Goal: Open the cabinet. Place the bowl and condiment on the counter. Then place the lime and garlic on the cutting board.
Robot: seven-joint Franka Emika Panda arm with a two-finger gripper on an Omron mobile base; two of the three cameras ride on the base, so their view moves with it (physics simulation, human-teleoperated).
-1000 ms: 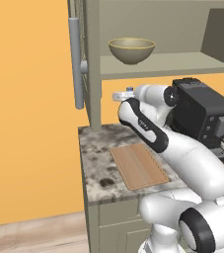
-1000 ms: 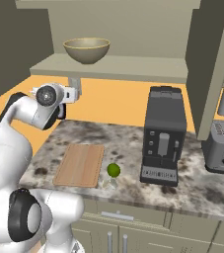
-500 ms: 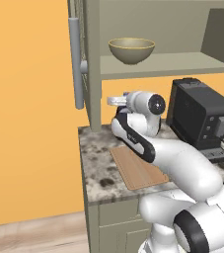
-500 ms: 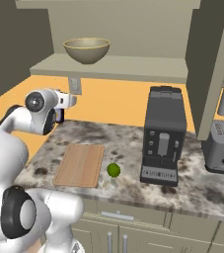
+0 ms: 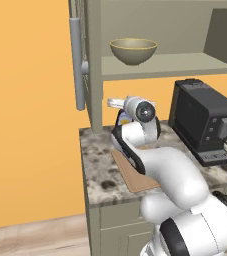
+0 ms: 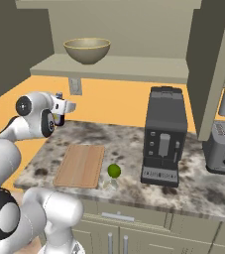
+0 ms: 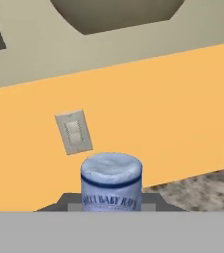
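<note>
1. Cabinet [image 5: 92,60] open, door edge and bar handle [image 5: 76,64] at left in the left base view; bowl [image 6: 87,50] on the inner shelf [image 6: 134,68].
2. Fingers [image 6: 59,115] nearly closed on the bottle [image 7: 111,182], held above the worktop [image 6: 129,144] near the back wall; cap seen close in the hand view, with a label reading "BABY RAY" below it.
3. Wall outlet [image 7: 74,131] on the orange wall beyond the bottle in the hand view.
4. Board [image 6: 81,164] flat on the worktop, bare, in front of and below the hand.
5. Lime [image 6: 114,171] on the worktop just beside the board's right edge in the right base view; garlic [image 6: 107,184] pale and faint just in front of it, near the worktop's front edge.
6. Coffee machine [image 6: 164,136] right of the lime; toaster [image 6: 224,147] further right.
7. Since a second ago: wrist swung lower and to the left, bottle carried along; fingers' gap unchanged; bowl, lime and board unmoved.
</note>
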